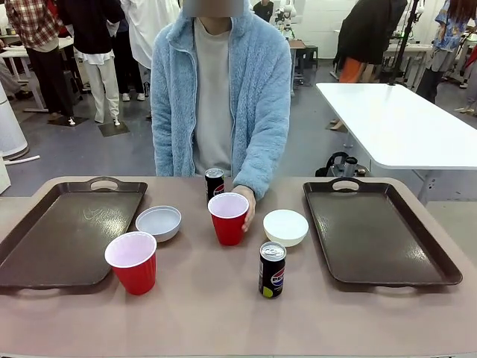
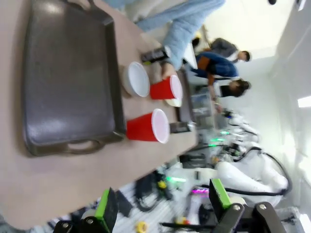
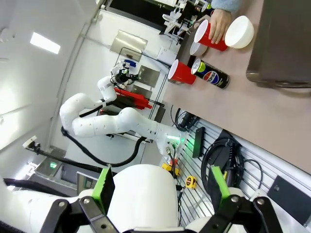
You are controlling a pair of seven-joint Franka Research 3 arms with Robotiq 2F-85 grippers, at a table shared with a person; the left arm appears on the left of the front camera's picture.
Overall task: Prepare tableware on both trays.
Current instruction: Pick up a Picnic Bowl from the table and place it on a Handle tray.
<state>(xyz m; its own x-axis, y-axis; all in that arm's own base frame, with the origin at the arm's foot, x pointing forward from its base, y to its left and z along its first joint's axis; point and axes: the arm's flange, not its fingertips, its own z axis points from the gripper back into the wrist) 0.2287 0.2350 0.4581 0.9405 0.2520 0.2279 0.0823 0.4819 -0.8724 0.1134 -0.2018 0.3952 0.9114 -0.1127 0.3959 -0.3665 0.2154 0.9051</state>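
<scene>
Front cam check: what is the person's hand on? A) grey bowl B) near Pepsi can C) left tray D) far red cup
D: the person's hand rests against the side of the far red cup, which stands mid-table between the grey bowl and the white bowl.

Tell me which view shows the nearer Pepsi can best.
Front view: the nearer Pepsi can stands whole, label readable. Right wrist view shows it slightly larger, sideways. Left wrist view shows it blurred.
</scene>
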